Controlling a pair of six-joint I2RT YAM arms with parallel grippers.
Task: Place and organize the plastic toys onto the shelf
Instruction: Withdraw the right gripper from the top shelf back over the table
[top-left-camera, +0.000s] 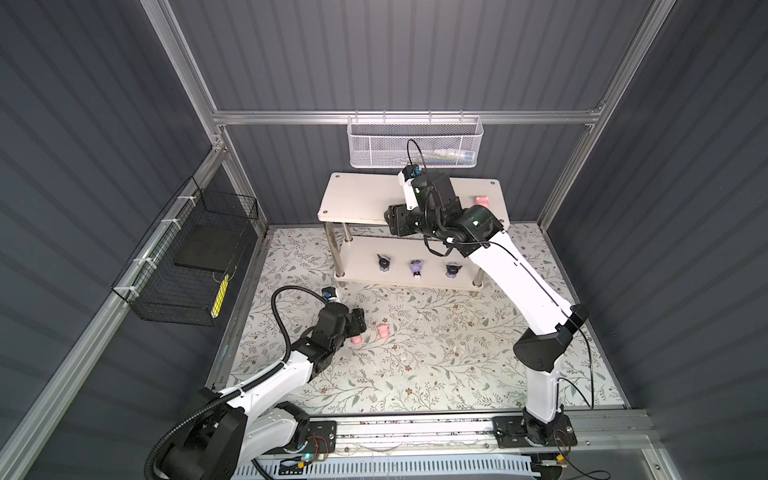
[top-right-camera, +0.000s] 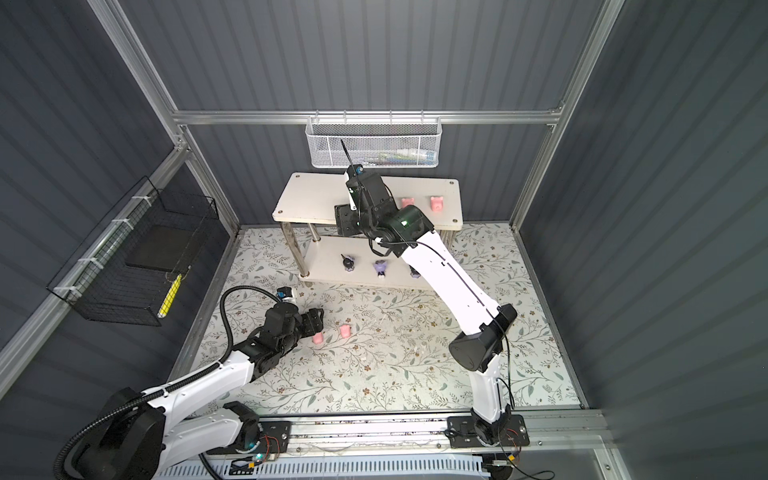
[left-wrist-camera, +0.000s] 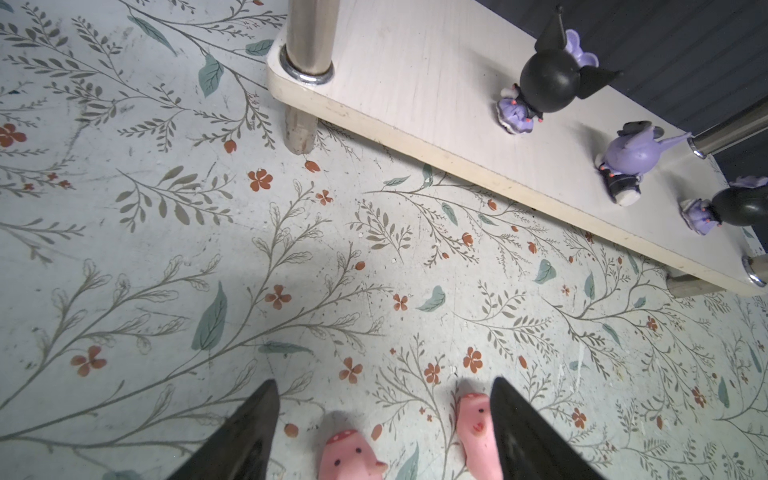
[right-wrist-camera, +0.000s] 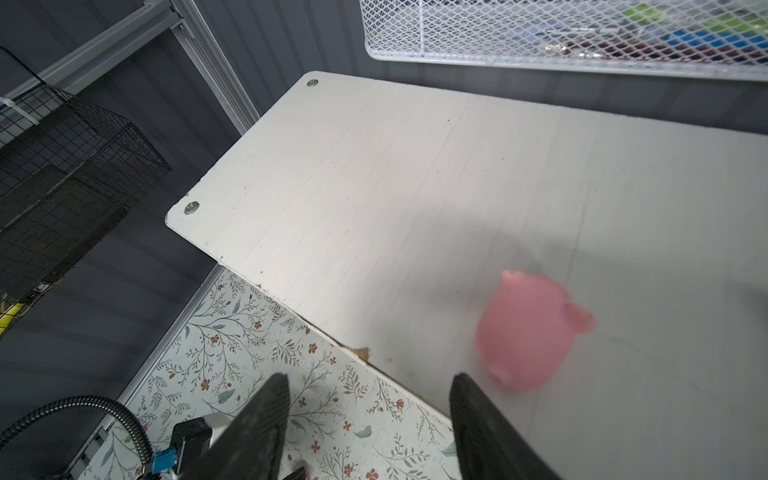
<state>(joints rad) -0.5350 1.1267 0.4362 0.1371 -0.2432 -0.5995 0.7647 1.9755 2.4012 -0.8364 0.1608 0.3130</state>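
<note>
Open, the left gripper (left-wrist-camera: 384, 384) hovers above a small pink plastic pig (left-wrist-camera: 351, 455) on the floral mat (left-wrist-camera: 166, 249); a second pink pig (left-wrist-camera: 476, 424) sits below one finger, partly hidden by it; the right gripper (right-wrist-camera: 370, 376), open and empty, hovers by a blurred pink pig (right-wrist-camera: 528, 328) on the top board of the white two-tier shelf (right-wrist-camera: 374, 187).

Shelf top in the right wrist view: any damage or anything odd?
Yes. The shelf has a brown chip in its top board's front edge. The pink pig near it is blurred, so its pose cannot be judged.
</note>
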